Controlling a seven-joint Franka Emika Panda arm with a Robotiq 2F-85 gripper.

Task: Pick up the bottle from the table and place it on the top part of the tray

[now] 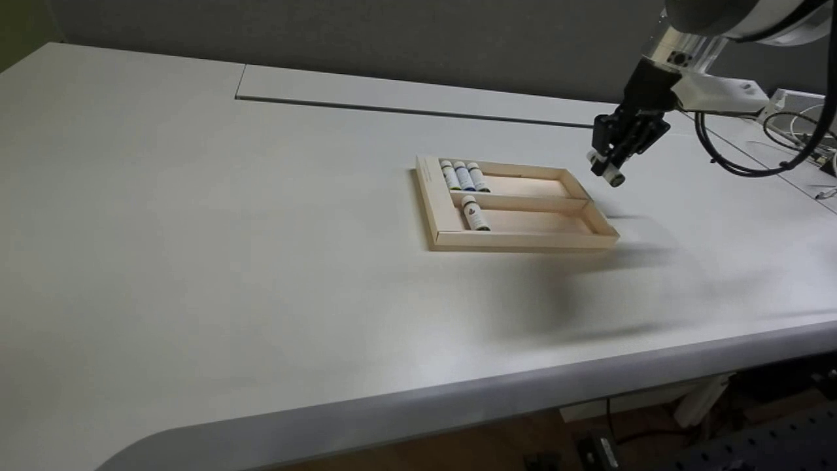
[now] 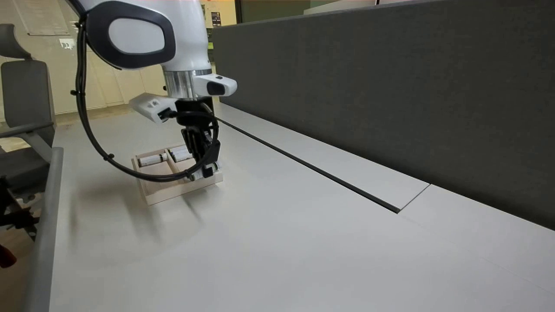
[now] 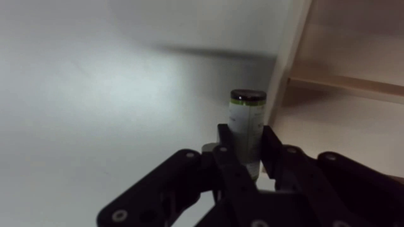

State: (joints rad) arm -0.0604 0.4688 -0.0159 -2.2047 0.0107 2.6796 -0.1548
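Small cylindrical bottle [image 3: 245, 116] with a white label, a green band and a dark end: you have one, held in your gripper [image 3: 247, 138]. The two black fingers [image 3: 270, 146] press its sides, parted only by its thickness. You hold it clear above the white, grey-edged bench [image 1: 229, 261], near one end of the flat, rectangular light-wood tray [image 1: 523, 243]. One wooden divider [image 1: 536, 203] gives that tray two long compartments, and inside, all lying at the end away from your gripper, you can count three small white-labelled bottles [image 1: 463, 176] side by side in one compartment and a single small white-capped bottle [image 1: 475, 214] in the other: four in all. Behind the bench you see one dark grey partition [image 1: 327, 33]; in an exterior view, one grey office chair [image 2: 27, 99] stands beside the bench. Near one finger in the wrist view shows a pale rounded shape [image 3: 209, 147], too hidden to identify.
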